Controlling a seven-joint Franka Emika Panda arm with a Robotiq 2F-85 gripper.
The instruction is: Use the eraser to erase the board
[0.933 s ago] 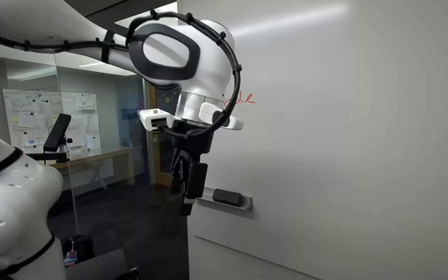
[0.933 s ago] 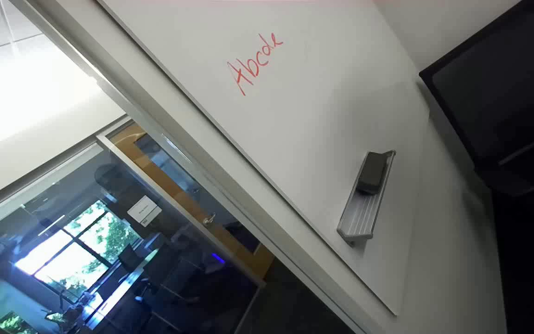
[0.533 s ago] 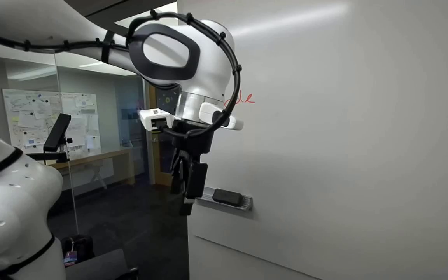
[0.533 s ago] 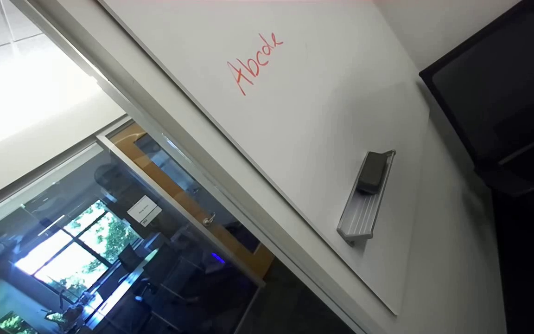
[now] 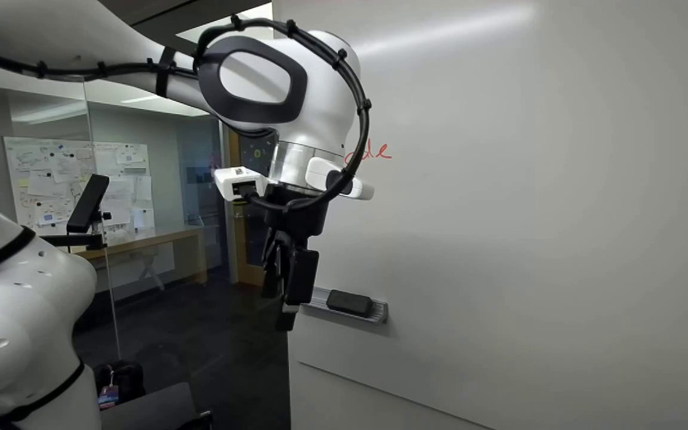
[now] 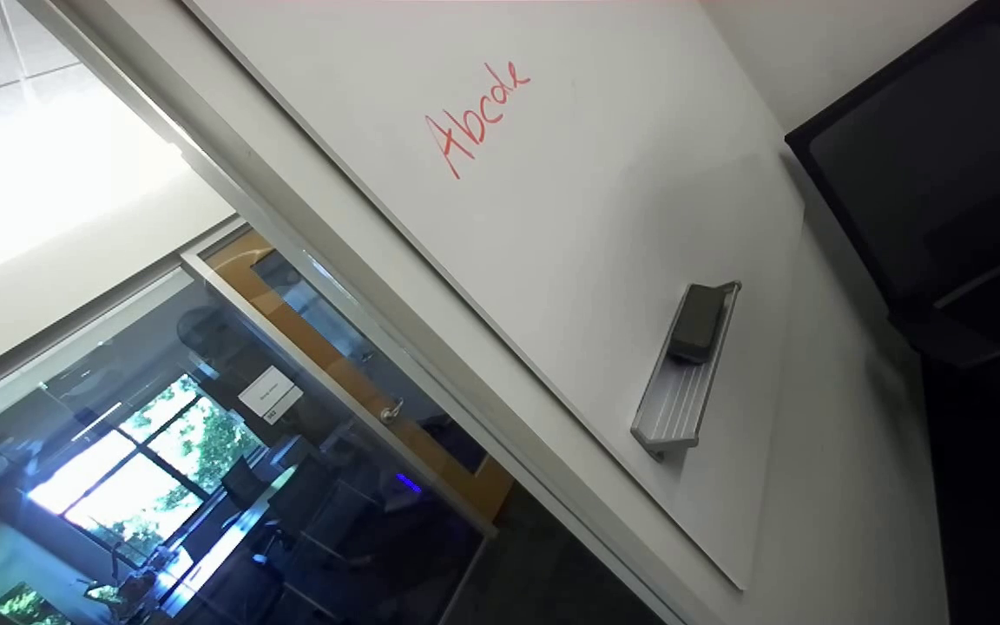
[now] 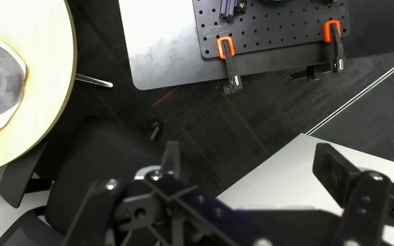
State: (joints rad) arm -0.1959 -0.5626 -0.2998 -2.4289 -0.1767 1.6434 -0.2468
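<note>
A dark grey eraser [image 5: 349, 303] lies on a small metal tray [image 5: 381, 314] fixed to the whiteboard [image 5: 529, 227]. In an exterior view the eraser [image 6: 698, 321] sits at the upper end of the tray [image 6: 672, 408]. Red letters "Abcde" [image 6: 476, 120] stand on the board [image 6: 569, 217]; in an exterior view the arm covers part of this red writing [image 5: 381, 150]. My gripper [image 5: 287, 301] points down, left of the tray and apart from the eraser. In the wrist view the gripper [image 7: 248, 159] is open with nothing between its fingers [image 7: 333, 171]. The eraser is out of the wrist view.
The wrist view shows a dark desk [image 7: 169, 65] with a perforated plate [image 7: 275, 30] held by orange-tipped clamps, a round wooden table [image 7: 53, 85], a black chair [image 7: 94, 160] and a white panel [image 7: 282, 181]. A black screen [image 6: 943, 165] stands beside the board.
</note>
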